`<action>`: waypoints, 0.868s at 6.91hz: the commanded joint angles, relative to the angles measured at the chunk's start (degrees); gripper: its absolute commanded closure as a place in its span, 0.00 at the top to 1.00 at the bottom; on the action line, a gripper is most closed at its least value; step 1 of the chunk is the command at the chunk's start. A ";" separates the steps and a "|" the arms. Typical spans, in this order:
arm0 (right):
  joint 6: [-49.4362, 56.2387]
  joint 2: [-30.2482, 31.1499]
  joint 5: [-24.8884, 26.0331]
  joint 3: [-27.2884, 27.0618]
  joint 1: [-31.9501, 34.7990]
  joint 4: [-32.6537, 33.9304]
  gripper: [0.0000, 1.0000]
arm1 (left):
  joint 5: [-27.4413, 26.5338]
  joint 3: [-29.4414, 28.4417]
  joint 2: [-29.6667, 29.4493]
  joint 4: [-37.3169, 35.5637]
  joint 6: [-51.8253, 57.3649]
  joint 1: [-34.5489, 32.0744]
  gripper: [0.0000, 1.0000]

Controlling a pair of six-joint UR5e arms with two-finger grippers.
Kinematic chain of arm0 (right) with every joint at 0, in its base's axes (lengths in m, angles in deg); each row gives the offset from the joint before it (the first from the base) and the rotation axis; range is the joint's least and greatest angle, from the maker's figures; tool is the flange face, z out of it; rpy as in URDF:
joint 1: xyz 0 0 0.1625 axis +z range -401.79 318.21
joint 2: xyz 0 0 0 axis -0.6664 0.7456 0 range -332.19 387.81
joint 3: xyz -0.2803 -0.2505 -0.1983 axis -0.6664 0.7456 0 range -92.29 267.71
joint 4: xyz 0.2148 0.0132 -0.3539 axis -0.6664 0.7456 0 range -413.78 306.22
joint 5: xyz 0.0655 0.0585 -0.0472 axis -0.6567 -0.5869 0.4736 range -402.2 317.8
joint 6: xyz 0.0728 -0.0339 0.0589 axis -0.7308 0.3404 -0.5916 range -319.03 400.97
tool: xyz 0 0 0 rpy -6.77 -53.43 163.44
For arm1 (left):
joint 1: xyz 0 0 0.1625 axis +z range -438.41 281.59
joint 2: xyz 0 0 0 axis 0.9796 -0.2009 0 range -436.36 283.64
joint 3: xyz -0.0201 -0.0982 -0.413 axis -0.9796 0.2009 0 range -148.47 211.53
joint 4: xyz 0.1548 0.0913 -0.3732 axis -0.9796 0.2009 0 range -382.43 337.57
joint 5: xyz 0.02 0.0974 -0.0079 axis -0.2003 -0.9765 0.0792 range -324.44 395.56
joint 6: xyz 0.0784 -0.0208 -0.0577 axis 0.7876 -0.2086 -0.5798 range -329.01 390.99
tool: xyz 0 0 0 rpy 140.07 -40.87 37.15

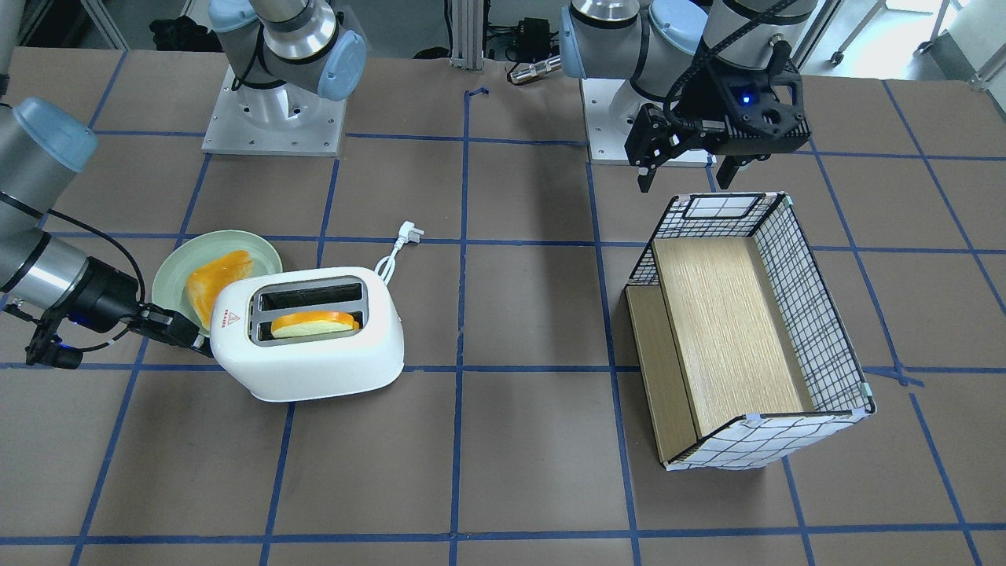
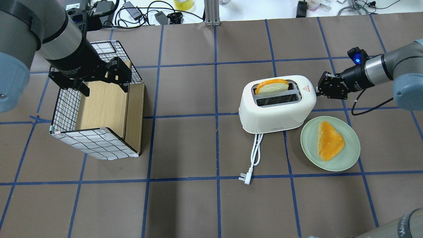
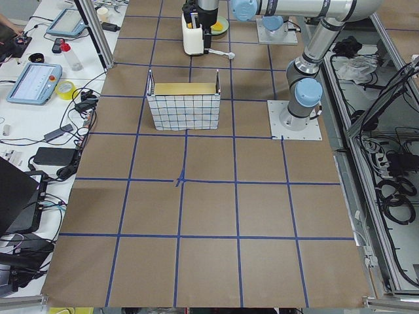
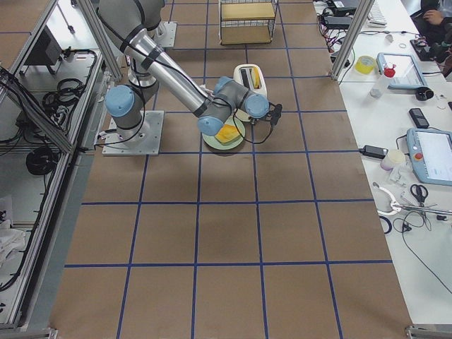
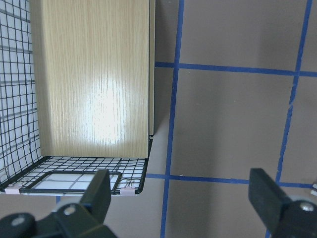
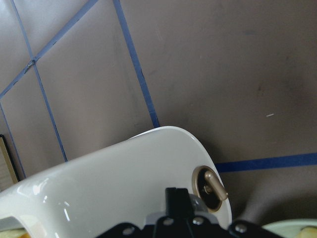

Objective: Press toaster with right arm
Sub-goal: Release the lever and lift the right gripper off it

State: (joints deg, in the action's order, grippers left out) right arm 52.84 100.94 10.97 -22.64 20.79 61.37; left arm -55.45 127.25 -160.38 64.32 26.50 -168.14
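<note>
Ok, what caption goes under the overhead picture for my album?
Right arm's black gripper at the end of a glossy white two-slot toaster holding toast, beside a pale-green plate.

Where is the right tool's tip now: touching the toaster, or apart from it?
Touching. In the overhead view the tip of the right tool butts against the end wall of the toaster, and no gap shows between them.

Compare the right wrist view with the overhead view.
Only the wrist view shows the side knob on the toaster. Only the overhead shows the cord and the left end effector. Both show the toaster's white shell, the right end effector at its end and the plate's rim.
</note>
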 commanded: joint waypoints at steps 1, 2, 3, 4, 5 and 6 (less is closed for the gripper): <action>-0.26 0.34 0.00 0.05 0.00 0.07 0.00 | -0.05 0.00 0.00 0.00 0.00 0.00 1.00; -0.79 0.78 0.26 0.66 0.00 0.07 0.00 | -0.05 0.00 0.00 0.00 0.00 0.00 1.00; -1.05 1.65 0.53 0.84 0.00 -0.01 0.00 | -0.05 0.00 0.00 0.00 0.00 0.00 1.00; -2.01 3.05 1.75 0.84 0.00 -0.45 0.00 | -0.05 0.00 0.00 0.00 0.00 0.00 1.00; -3.50 4.46 1.85 0.92 0.09 -0.45 0.00 | -0.05 0.00 0.00 0.00 0.00 0.00 1.00; -3.51 5.95 2.02 1.71 0.18 -0.80 0.00 | -0.05 0.00 0.00 0.00 0.00 0.00 1.00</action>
State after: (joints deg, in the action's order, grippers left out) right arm 49.95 105.06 12.68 -21.59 20.87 60.89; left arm -55.49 127.25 -160.38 64.31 26.50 -168.14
